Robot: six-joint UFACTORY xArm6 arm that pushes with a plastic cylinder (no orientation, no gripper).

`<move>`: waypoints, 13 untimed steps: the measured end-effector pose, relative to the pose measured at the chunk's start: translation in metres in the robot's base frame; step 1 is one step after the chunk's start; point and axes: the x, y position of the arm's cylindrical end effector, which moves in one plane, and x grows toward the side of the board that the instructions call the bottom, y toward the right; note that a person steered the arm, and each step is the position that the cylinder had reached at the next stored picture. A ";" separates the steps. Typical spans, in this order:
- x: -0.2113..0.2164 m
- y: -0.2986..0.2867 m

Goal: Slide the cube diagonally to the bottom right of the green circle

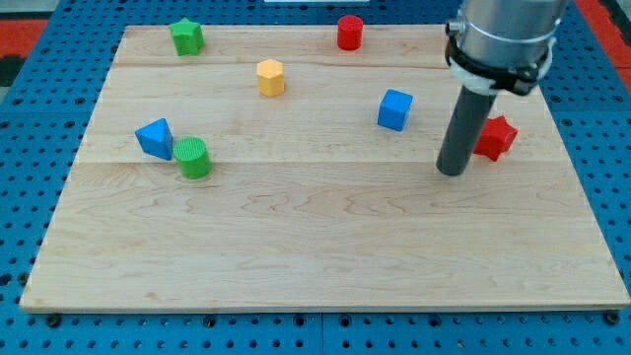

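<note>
The surface [325, 237] is a pale wooden board of joined planks with visible grain, resting on a blue perforated base [30, 118].

My tip [452, 172] is the lower end of a straight, dark, matte rod hanging from a grey metal cylinder. It rests on the board at the view's right, just beside the red star block [496, 137], which lies to its right and is partly hidden by the rod. The arm carries no pincer, so no open or closed state applies.

The blue cube [394, 108] sits to the left of my tip and a little toward the view's top, apart from it.

The green cylinder [194, 157], with a ribbed top face, stands at the view's left, touching or almost touching the blue triangular block [155, 138] on its left. The cube is well apart from it, to the right and higher in the view.

Toward the view's top lie a yellow hexagonal block [270, 77], a red cylinder [349, 32] and a green star block [186, 36].
</note>
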 end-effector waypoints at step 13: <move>-0.023 -0.143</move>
